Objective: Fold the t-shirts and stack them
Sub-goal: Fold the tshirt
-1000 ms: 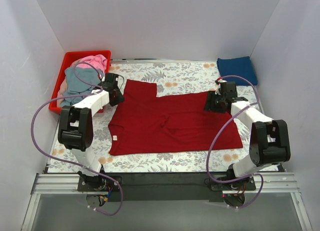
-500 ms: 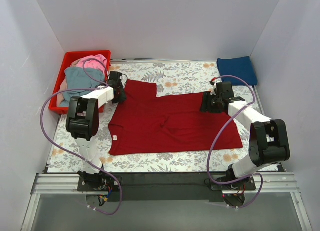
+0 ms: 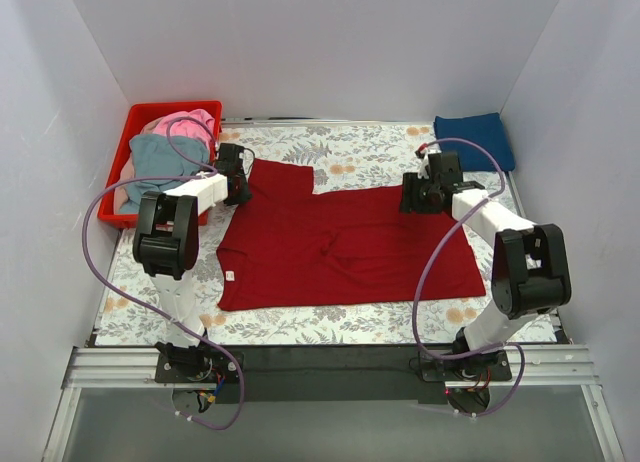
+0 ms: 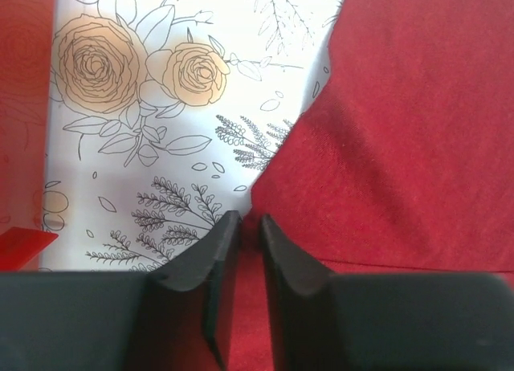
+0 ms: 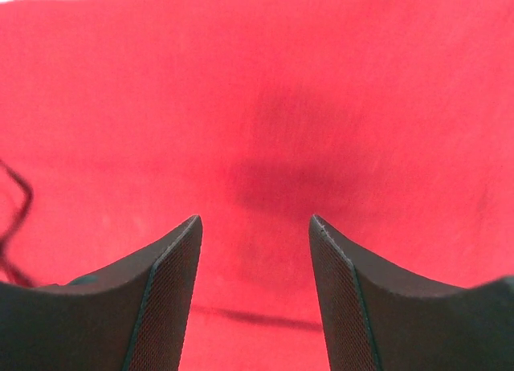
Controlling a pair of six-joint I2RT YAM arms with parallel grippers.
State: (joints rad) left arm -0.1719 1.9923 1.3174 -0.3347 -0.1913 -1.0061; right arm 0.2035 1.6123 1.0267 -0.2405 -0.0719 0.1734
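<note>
Left pincer (image 4: 249,220) pinched together, right pincer (image 5: 254,222) spread — both arms outstretched

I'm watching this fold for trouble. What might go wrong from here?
The left tool sits nearly closed at the very edge of the red shirt, so the cloth may slip out. The right tool hangs open over the shirt; its cable crosses the cloth and may drag it.

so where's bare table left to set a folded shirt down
Bare tablecloth runs along the far edge between the red basket and the folded navy shirt, and in a strip along the near edge, past the dark red t-shirt. The centre is crowded: that shirt covers it.
</note>
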